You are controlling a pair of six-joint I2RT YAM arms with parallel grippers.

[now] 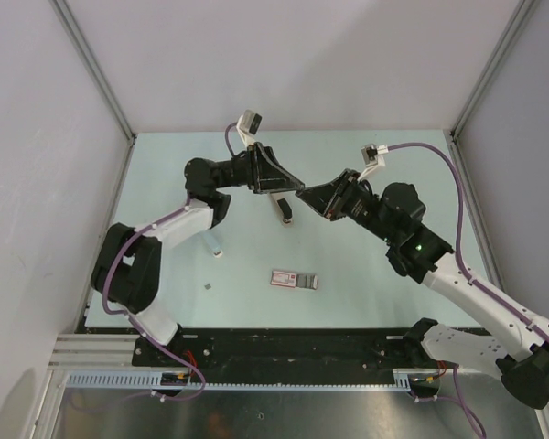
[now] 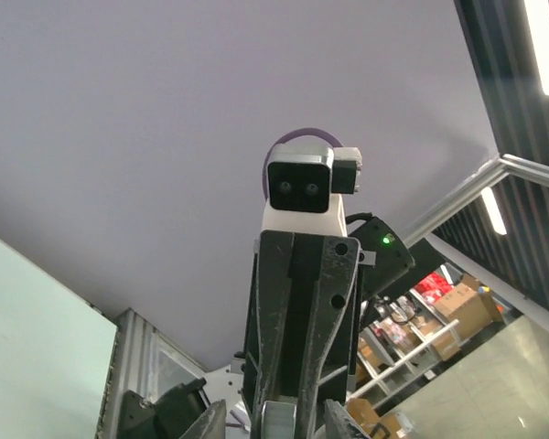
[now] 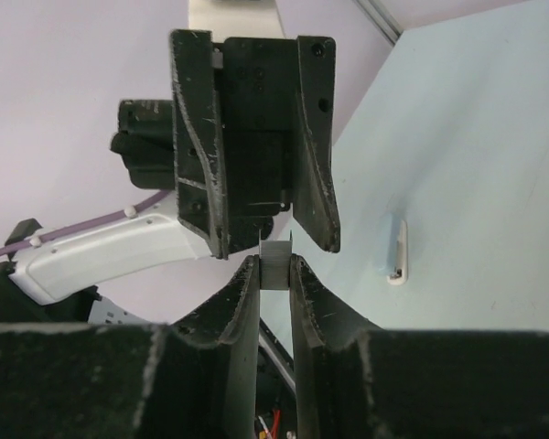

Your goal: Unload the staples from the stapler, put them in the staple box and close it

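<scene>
My right gripper (image 3: pixel 274 262) is shut on the staples (image 3: pixel 276 271), a short grey metallic strip that stands up between its fingertips. It is raised above the table's middle (image 1: pixel 303 194). My left gripper (image 1: pixel 294 187) faces it tip to tip, jaws apart and empty. The end of the strip is at the mouth of the left gripper (image 3: pixel 272 243). In the left wrist view the strip (image 2: pixel 280 422) shows between the right fingers. The stapler (image 1: pixel 285 209), dark with a pale top, lies on the table just below the grippers, apart from both.
A flat pink-and-white box (image 1: pixel 293 280) lies nearer the front. A small light-blue and white thing (image 1: pixel 216 251) lies by the left arm and also shows in the right wrist view (image 3: pixel 395 252). A tiny grey piece (image 1: pixel 208 289) lies front left. Frame posts stand at the back corners.
</scene>
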